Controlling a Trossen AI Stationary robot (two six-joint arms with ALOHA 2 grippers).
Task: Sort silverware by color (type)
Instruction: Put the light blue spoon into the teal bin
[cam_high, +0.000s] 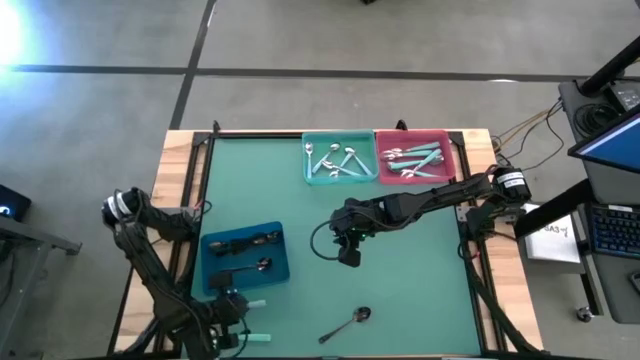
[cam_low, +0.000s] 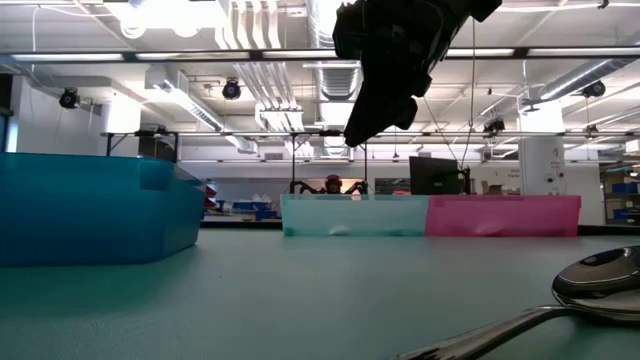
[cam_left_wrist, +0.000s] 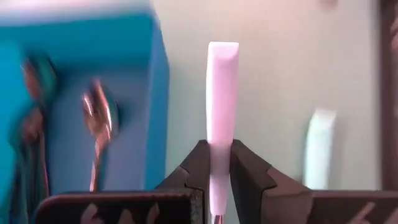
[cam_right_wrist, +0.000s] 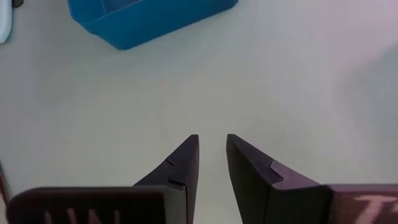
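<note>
1. At the table's near-left corner, the left gripper (cam_left_wrist: 214, 180) is clamped on a pale plastic spoon handle (cam_left_wrist: 222, 93), which runs straight out from between its fingers; the spoon's bowl is hidden.
2. The blue rectangular plastic bin (cam_high: 243, 260) sits just beside this gripper and holds dark metal spoons (cam_high: 240, 241). A second mint-handled spoon (cam_high: 257, 337) lies on the mat near the gripper.
3. The right gripper (cam_high: 348, 252) hovers mid-table above bare green mat (cam_right_wrist: 298, 93), fingers slightly parted, holding nothing.
4. One shiny all-metal spoon (cam_high: 347, 324) lies loose toward the table's near edge, long axis diagonal, bowl toward the right arm's side. It is below the right gripper in the overhead view, between both arms, likely easier for the right.
5. The far teal bin (cam_high: 339, 158) holds mint-handled spoons; the pink bin (cam_high: 415, 156) holds mint-handled spoons, probably the held spoon's destination.
</note>
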